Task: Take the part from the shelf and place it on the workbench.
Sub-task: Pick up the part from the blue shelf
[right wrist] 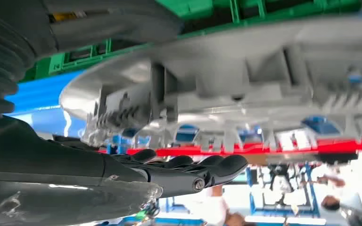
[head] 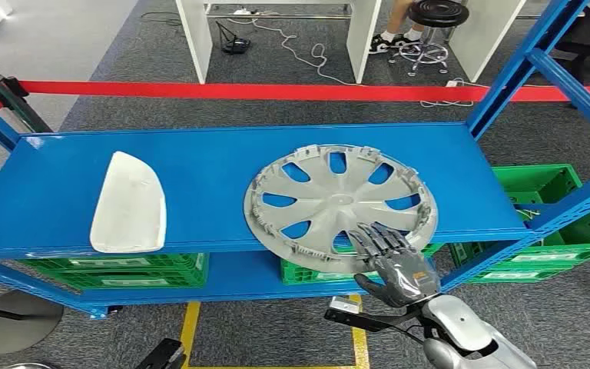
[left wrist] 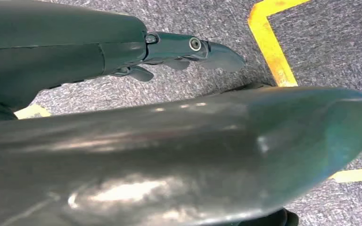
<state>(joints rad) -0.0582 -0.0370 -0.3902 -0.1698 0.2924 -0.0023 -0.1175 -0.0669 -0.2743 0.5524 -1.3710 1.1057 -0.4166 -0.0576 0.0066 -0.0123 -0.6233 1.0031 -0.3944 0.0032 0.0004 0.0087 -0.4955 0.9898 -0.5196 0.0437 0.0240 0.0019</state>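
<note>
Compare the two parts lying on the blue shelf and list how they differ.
The round grey plastic wheel cover has spoke cut-outs and a notched rim; the pale off-white rounded panel is solid and smooth. The wheel cover is clearly larger and overhangs the shelf's front edge; the panel lies wholly on the blue metal shelf. The right hand rests its fingers on the wheel cover; nothing touches the panel. Both lie flat on the same shelf.

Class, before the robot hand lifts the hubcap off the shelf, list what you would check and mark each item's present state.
1. Round grey plastic hubcap overhangs blue metal shelf front edge: ok.
2. Right robot hand at hubcap's near rim, fingers over it: ok.
3. Thumb closed beneath rim: cannot tell.
4. White curved plastic cover lies apart from hubcap: ok.
5. Left robot hand hangs over the floor, holding nothing: ok.
</note>
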